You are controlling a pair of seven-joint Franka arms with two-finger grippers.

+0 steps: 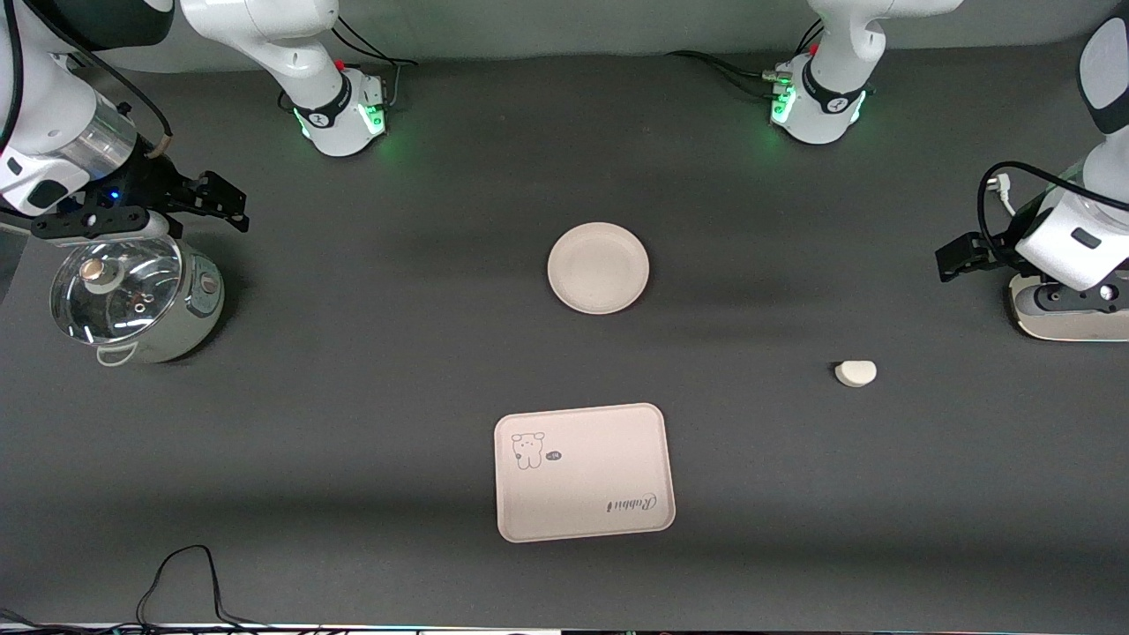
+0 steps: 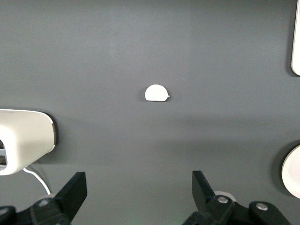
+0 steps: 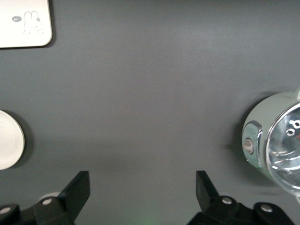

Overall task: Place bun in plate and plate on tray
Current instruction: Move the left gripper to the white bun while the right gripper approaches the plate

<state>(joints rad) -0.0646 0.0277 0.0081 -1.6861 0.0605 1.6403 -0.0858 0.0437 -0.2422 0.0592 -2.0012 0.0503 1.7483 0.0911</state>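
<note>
The round cream plate (image 1: 598, 267) lies empty at the table's middle. The cream tray (image 1: 584, 472) with the animal drawing lies nearer to the front camera than the plate. The small off-white bun (image 1: 856, 373) lies on the bare table toward the left arm's end. My left gripper (image 1: 957, 256) hangs open and empty at that end, apart from the bun. In the left wrist view the bun (image 2: 157, 93) shows ahead of the open left gripper (image 2: 139, 187). My right gripper (image 1: 220, 201) hangs open and empty beside a pot. The right wrist view shows the open right gripper (image 3: 140, 187), the tray's corner (image 3: 23, 23) and the plate's edge (image 3: 7, 140).
A pale grey-green pot with a glass lid (image 1: 132, 295) stands at the right arm's end, under the right wrist; it also shows in the right wrist view (image 3: 276, 145). A white device (image 1: 1067, 313) stands under the left wrist. Cables lie along the near table edge (image 1: 181, 582).
</note>
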